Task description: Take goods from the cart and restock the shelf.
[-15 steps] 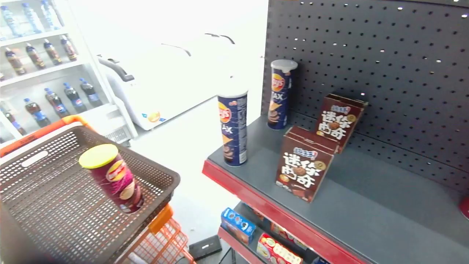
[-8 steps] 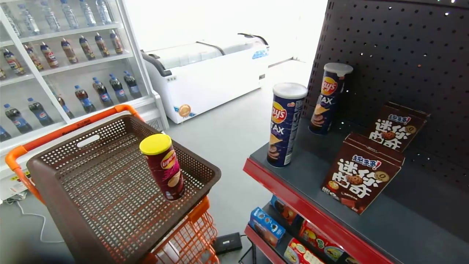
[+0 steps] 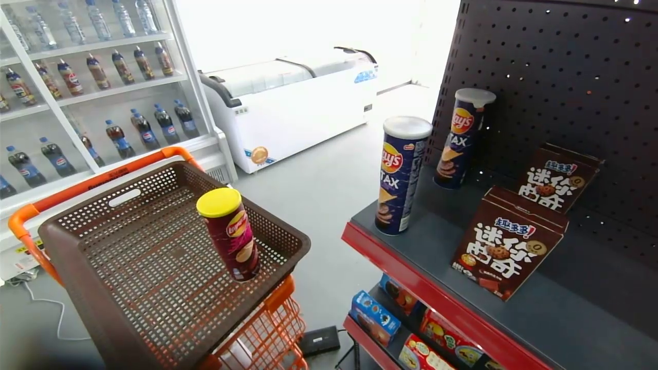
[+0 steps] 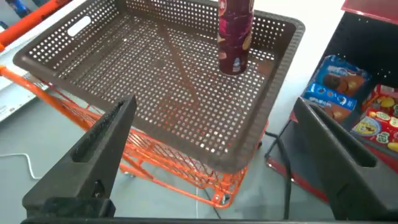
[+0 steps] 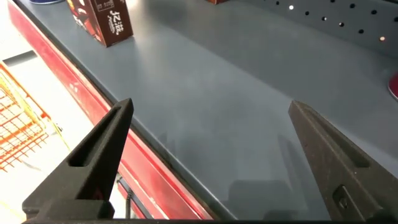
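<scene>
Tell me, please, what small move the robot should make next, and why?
Probably bring the left gripper down toward the can. Its jaws are open and empty near the basket, and the can stands upright there, the only item in it, with bare room on the shelf.

The left end effector (image 4: 211,165) and the right end effector (image 5: 214,162) hover, fingers spread wide (both angled downward).
</scene>
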You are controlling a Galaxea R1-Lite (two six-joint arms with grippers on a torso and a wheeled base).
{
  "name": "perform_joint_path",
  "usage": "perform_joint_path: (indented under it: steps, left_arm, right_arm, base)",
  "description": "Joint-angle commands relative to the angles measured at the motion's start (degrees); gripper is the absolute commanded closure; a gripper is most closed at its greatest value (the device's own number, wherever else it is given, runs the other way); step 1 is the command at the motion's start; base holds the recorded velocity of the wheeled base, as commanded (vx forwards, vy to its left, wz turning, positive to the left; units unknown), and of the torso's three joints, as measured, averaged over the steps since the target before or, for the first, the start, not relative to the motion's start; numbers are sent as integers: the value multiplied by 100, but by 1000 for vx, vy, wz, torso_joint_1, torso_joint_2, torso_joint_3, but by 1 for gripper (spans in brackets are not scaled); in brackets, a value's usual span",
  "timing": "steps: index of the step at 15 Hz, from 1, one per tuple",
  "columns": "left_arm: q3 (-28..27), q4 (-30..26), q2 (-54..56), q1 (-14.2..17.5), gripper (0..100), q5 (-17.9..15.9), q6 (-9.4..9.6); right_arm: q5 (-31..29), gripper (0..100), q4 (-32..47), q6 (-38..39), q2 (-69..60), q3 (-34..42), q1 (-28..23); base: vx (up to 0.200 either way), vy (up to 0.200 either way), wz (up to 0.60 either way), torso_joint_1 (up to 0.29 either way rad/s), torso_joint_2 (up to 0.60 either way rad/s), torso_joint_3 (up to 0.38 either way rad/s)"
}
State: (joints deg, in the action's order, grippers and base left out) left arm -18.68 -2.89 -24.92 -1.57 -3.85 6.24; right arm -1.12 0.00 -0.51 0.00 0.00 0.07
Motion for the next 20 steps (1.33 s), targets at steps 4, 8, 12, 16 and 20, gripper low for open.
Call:
perform_joint_path:
  steps: [4, 8, 12, 16, 20]
  left_arm:
    - [-1173, 1502, -3986, -98, 0, 16, 17]
    - [-1165, 2926, -5410, -695, 0, 25, 0]
    - [-1191, 3681, -6315, -994, 0, 122, -18]
    - [-1165, 4367, -7106, -1029, 0, 262, -220]
    - [-1182, 5360, -7914, -1047, 0, 438, -220]
  right_arm:
    - [-2, 0, 0, 7, 0, 0, 1]
    - [-2, 0, 0, -2, 0, 0, 1]
    - [-2, 0, 0, -2, 0, 0, 1]
    - [-2, 0, 0, -2, 0, 0, 1]
    - [-2, 0, 0, 7, 0, 0, 1]
  base:
    - [0, 0, 0, 0, 0, 0]
    - [0, 0, 0, 0, 0, 0]
    - [0, 0, 0, 0, 0, 0]
    - [0, 0, 0, 0, 0, 0]
    - [0, 0, 0, 0, 0, 0]
